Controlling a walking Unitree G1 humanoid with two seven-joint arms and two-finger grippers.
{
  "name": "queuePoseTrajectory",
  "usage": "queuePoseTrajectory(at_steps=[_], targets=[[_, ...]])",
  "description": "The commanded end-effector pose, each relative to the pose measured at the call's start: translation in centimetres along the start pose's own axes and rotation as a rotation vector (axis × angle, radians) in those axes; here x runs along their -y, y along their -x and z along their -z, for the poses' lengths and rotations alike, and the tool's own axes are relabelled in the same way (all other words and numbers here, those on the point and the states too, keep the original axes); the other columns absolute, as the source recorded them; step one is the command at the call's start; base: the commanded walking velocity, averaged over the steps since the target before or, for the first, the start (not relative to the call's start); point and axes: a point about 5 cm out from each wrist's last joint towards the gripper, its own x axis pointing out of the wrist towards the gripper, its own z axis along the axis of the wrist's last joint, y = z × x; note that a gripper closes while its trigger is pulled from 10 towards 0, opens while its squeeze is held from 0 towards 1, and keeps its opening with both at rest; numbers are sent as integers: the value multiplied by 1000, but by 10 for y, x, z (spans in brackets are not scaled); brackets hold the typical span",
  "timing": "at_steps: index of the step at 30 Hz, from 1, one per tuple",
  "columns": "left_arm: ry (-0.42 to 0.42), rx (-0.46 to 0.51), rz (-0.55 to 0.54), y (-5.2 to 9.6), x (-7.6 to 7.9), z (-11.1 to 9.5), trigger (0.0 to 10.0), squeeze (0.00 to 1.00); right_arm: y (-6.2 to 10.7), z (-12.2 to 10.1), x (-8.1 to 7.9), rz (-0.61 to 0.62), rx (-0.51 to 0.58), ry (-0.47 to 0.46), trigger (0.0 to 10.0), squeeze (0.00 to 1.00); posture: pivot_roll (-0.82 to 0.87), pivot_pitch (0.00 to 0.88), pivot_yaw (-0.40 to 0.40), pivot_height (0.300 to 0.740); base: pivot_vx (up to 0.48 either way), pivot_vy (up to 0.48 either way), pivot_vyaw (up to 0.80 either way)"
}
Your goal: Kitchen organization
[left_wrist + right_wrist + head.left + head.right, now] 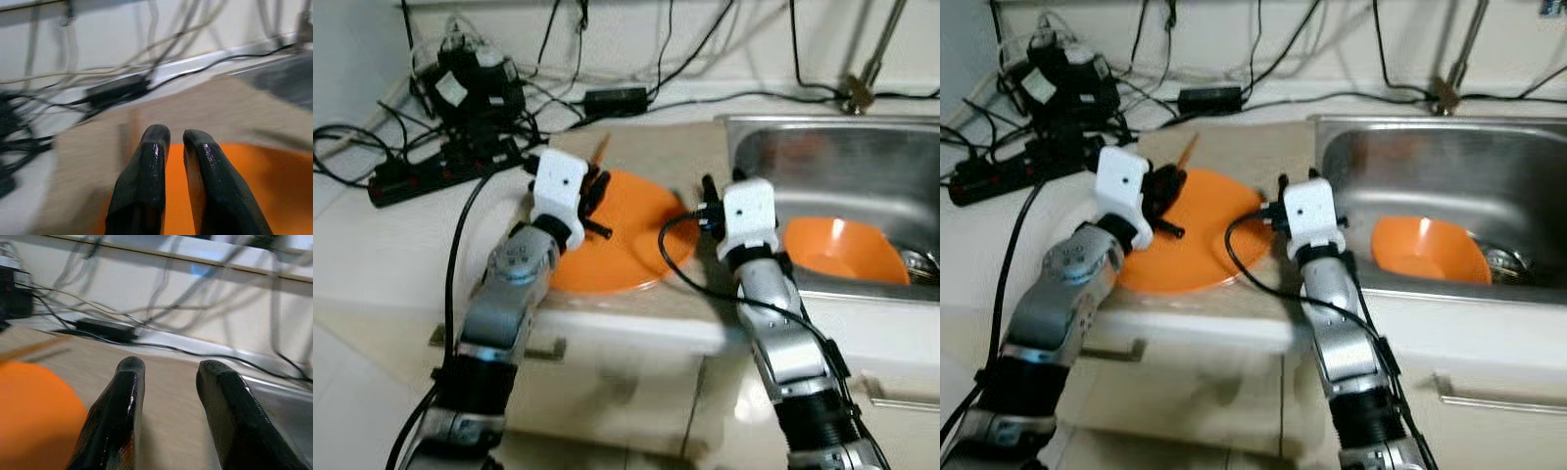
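Note:
An orange plate (626, 240) lies flat on the beige counter, just left of the sink. An orange bowl (842, 250) sits inside the steel sink (822, 147). My left gripper (597, 188) hovers over the plate's back left part, its fingers (151, 161) shut with nothing between them. At the plate's right edge, toward the sink, my right gripper (707, 201) stands open and empty, its fingers (122, 396) well apart. A thin wooden stick (600, 149) lies on the counter behind the plate.
A black power strip (421, 174), a black adapter (617, 98) and tangled cables crowd the back left of the counter. The faucet (867, 69) rises behind the sink. Drawer fronts with handles (901, 394) run below the counter edge.

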Motion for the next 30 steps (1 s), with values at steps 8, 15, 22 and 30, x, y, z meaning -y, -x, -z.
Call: queuePoseTrajectory(at_steps=[8, 15, 22, 30], targets=[[-5, -68, 1, 2, -8, 7, 10000, 0, -2, -6, -9, -37, 26, -8, 10000, 0, -18, 0, 86, 715, 0, 0, 0], [-8, -127, 86, -4, -4, 4, 10000, 0, -3, -6, -10, -37, 28, -8, 10000, 0, -17, 0, 86, 715, 0, 0, 0], [30, -145, 147, -10, -2, -5, 10000, 0, -4, -9, -8, -15, 35, -24, 10000, 0, -22, 0, 99, 715, 0, 0, 0], [6, -149, 136, -10, -4, -2, 10000, 0, -4, -8, -8, -17, 29, -36, 10000, 0, -23, 0, 99, 715, 0, 0, -642]])
